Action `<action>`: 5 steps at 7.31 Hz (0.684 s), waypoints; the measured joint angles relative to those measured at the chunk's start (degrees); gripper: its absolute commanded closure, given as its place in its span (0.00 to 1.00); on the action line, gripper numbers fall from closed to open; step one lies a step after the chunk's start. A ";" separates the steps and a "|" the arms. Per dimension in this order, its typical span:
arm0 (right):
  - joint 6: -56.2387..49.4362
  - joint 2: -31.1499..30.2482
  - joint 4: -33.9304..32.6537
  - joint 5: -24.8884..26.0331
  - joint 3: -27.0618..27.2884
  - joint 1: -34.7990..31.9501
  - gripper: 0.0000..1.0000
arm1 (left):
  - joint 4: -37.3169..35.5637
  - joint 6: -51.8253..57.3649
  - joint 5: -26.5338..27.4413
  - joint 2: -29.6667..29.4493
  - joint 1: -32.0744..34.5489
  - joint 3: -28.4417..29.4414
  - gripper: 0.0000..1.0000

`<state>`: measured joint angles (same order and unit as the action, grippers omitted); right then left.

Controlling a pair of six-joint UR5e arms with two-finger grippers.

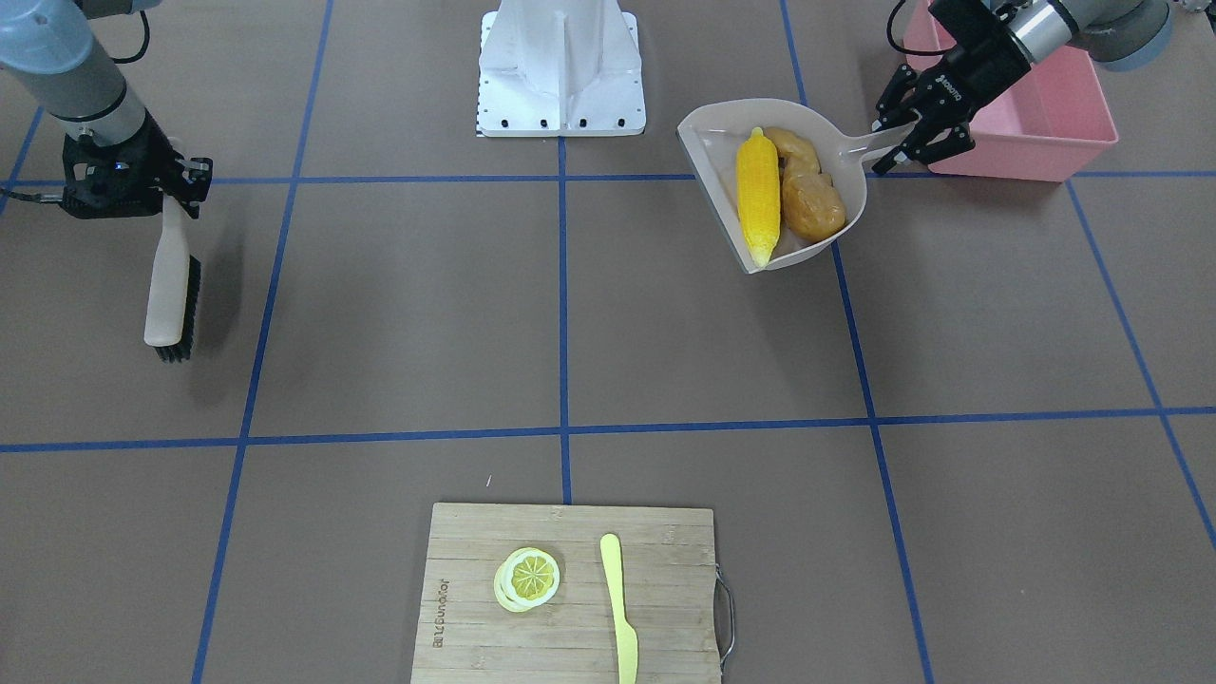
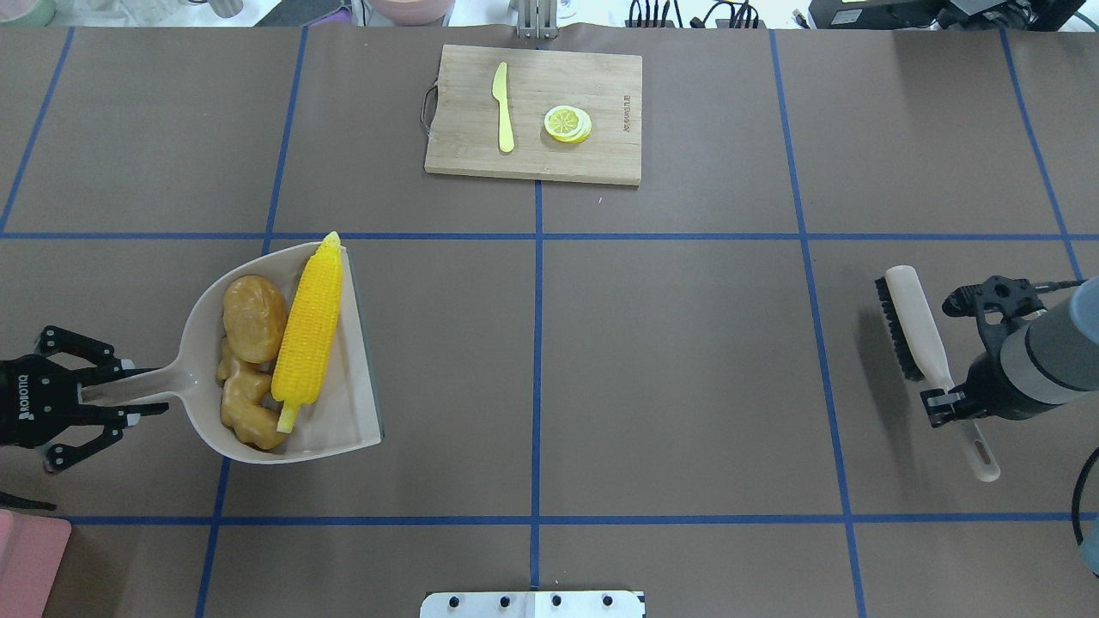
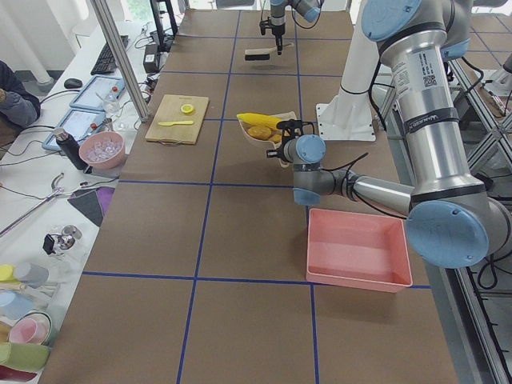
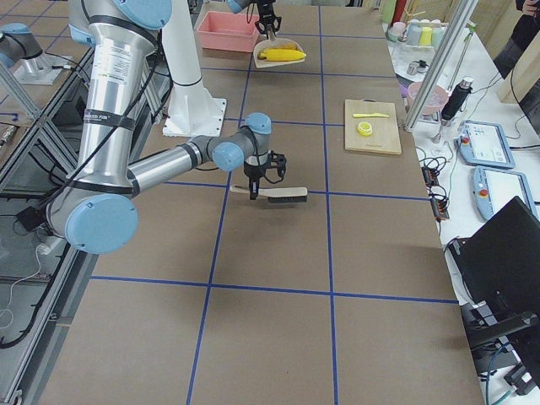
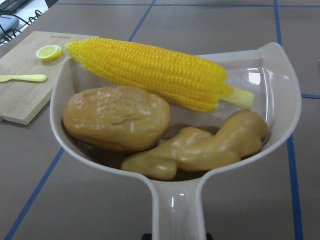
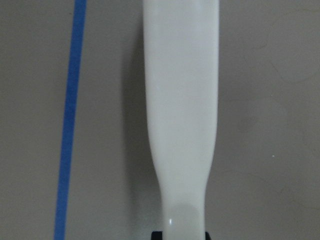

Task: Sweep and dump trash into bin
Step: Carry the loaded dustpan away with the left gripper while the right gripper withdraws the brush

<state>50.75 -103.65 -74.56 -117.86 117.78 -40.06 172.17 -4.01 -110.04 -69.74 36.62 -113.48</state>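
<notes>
In the overhead view, the left gripper (image 2: 116,393), jaws clamped on the handle of the dustpan (image 2: 343,412), holds the corn cob (image 2: 309,330), potato (image 2: 255,318) and ginger root (image 2: 245,403) out toward 3 o'clock, the pink bin (image 2: 30,558) near at its 7 o'clock, while the right gripper (image 2: 949,403), well apart, has its jaws closed on the brush (image 2: 910,326).

Taking 12 o'clock as away from the robot in the overhead view, the middle of the table (image 2: 687,343) is a broad open stretch, bounded at 9 o'clock by the dustpan (image 2: 343,403) and at 3 o'clock by the brush (image 2: 910,322). The cutting board (image 2: 601,77) blocks the far edge at 12 o'clock and the robot base (image 2: 532,603) the near edge at 6. The bin (image 1: 1045,157) walls off the corner at 7 o'clock of the dustpan, with bare table between them.
</notes>
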 measured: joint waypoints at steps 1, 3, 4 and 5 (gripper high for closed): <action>0.78 -1.95 5.12 -0.75 -2.54 -0.45 1.00 | 3.42 -2.19 1.62 2.91 0.09 0.12 1.00; 1.60 -3.34 7.94 -1.30 -3.78 -0.68 1.00 | 8.99 -9.96 4.60 7.17 1.08 1.77 1.00; 1.75 -3.50 8.20 -1.39 -3.87 -0.70 1.00 | 11.55 -14.37 5.15 8.20 2.39 4.11 1.00; 1.84 -3.52 8.29 -1.62 -3.98 -0.70 1.00 | 14.58 -17.42 5.33 9.89 3.87 6.90 1.00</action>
<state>52.59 -107.17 -66.27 -119.47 113.80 -40.76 186.75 -21.42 -104.71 -59.85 40.49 -106.58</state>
